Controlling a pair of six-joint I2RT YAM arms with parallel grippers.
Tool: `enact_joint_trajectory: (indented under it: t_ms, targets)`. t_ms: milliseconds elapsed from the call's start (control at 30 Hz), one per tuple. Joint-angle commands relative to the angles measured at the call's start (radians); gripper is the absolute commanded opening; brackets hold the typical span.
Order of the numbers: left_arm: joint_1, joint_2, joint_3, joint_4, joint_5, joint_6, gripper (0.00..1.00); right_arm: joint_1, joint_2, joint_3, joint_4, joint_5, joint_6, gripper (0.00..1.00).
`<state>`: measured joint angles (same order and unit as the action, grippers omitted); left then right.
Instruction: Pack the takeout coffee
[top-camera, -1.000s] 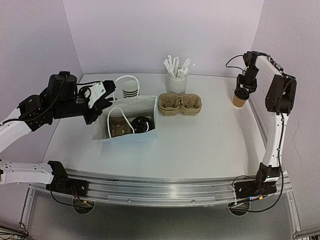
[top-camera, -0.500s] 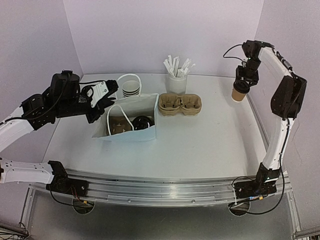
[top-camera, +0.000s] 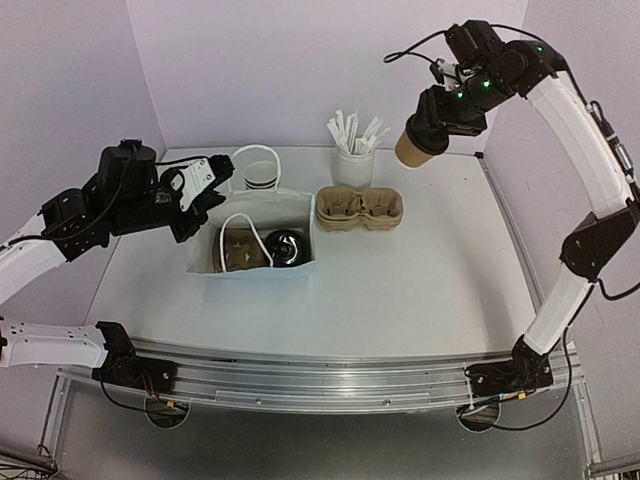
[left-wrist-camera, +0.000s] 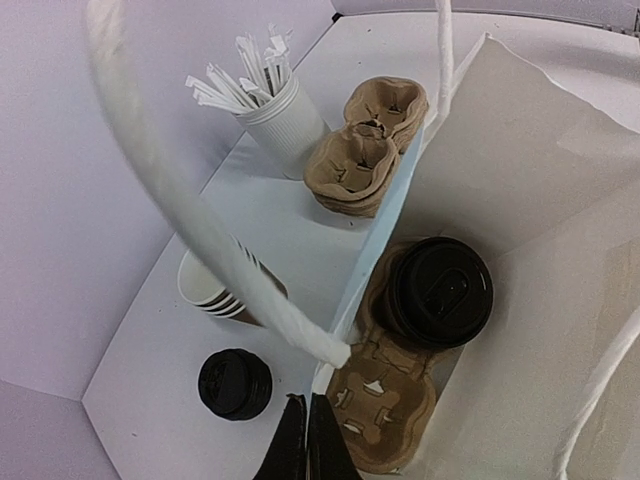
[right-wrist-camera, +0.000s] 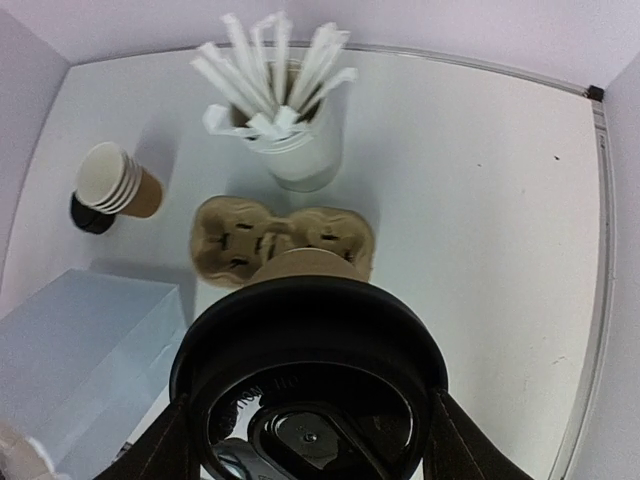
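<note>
Coffee cup (top-camera: 413, 148) — lidded — clamped in right gripper (top-camera: 436, 116); airborne.

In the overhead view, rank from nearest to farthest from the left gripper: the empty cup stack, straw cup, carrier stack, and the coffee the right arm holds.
1. The empty cup stack, just right of the left gripper, behind the bag.
2. The carrier stack and straw cup, mid-table: too close to call.
3. The lidded coffee, held aloft in the right gripper, back right.
</note>
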<state>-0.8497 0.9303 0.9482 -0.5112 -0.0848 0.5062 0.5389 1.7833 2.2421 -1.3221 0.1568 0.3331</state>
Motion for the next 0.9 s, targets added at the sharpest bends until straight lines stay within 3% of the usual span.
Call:
enact_joint_trajectory:
  t_ms: [0,133,267,467,867]
  targets:
    - [-0.011,-0.04,0.01,0.094,-0.078,0.012,0.0,0.185,-0.099,0.029,-0.138,-0.036,0.086,0.24]
    - [-0.051,-0.062,-0.01,0.106,-0.08,-0.01,0.0,0.354,-0.133,-0.013,-0.09,-0.051,0.116,0.23]
    - [-0.069,-0.067,-0.026,0.109,-0.083,-0.039,0.0,0.485,-0.178,-0.117,0.074,-0.077,0.146,0.23]
    - [-0.072,-0.08,-0.051,0.13,-0.106,-0.052,0.0,0.634,-0.163,-0.177,0.211,-0.023,0.167,0.23]
    - [-0.073,-0.097,-0.078,0.127,-0.092,-0.113,0.0,0.746,-0.079,-0.116,0.244,0.146,0.152,0.21]
